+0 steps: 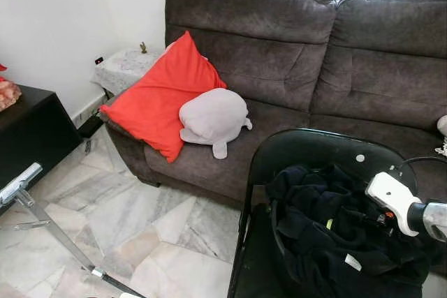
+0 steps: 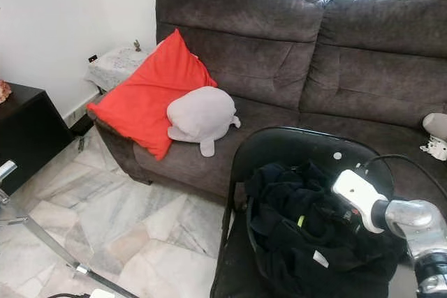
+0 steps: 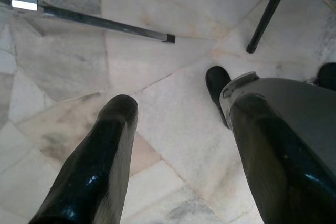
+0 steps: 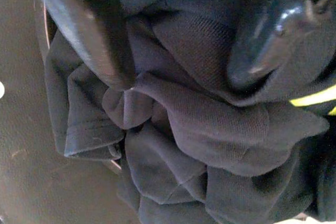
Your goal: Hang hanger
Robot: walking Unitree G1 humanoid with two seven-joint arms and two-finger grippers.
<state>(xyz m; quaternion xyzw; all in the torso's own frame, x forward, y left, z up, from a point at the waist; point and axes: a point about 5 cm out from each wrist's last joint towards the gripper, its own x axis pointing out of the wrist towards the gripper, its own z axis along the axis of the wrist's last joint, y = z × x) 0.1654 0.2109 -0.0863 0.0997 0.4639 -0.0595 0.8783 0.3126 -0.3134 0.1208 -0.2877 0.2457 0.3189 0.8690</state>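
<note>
While agape, right gripper (image 4: pixel 178 35) on dark garment (image 4: pixel 210 145).

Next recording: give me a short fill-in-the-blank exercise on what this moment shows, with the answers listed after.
1. The red square cushion leans on the dark grey fabric ____.
2. The pale grey plush toy lies against the ____ cushion.
3. The right gripper hovers over the crumpled ____ garment on the round black chair.
4. The left gripper hangs open above the ____ floor.

Answers: sofa; red; black; marble
</note>
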